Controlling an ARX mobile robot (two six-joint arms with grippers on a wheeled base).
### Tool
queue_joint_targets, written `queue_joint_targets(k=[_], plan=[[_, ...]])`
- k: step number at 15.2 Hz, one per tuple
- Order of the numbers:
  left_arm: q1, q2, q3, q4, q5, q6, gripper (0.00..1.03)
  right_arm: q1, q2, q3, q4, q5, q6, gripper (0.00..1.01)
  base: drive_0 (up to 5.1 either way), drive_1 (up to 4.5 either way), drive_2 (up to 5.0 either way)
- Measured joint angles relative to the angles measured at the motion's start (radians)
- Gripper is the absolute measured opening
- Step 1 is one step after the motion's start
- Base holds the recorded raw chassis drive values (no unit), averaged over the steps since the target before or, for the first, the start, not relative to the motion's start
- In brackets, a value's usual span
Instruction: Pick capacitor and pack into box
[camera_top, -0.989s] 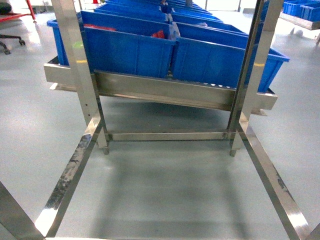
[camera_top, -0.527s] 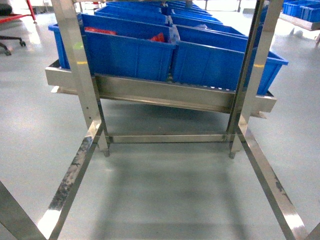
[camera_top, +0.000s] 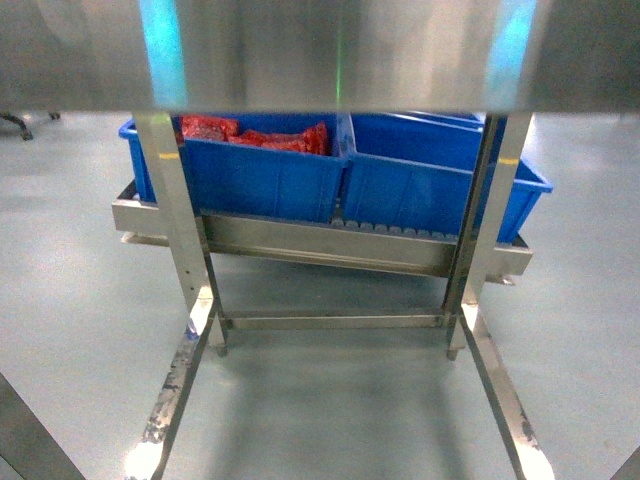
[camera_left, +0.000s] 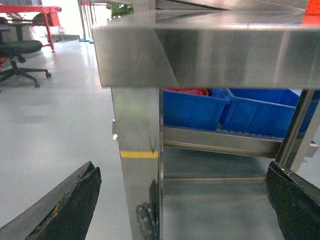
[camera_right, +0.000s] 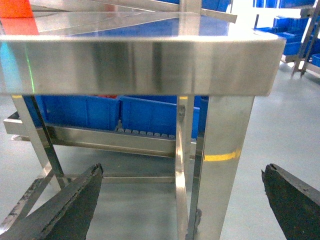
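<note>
Two blue plastic bins (camera_top: 340, 170) sit beneath a steel table edge (camera_top: 320, 55); only wrist views show both grippers (camera_left: 182, 200) (camera_right: 180, 200), jaws spread, empty.

Two blue bins (camera_top: 340, 175) sit side by side on a steel rack shelf (camera_top: 320, 245).

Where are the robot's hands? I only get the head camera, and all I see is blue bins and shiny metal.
Observer: The left gripper is open and empty, facing the edge of the steel table.
Operator: And the other hand?
Observer: The right gripper is open and empty too.
Operator: Anything off to the side?
Observer: The right wrist view shows more blue bins on another rack, far right.
</note>
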Motion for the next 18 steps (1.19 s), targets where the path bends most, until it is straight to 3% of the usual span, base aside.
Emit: queue_joint_targets(k=[18], plan=[[0.000, 0.000, 0.000, 0.003, -0.001, 0.000, 0.98, 0.000, 0.000, 0.000, 0.003, 0.001, 0.000, 0.98, 0.0, 0.00, 0.0]])
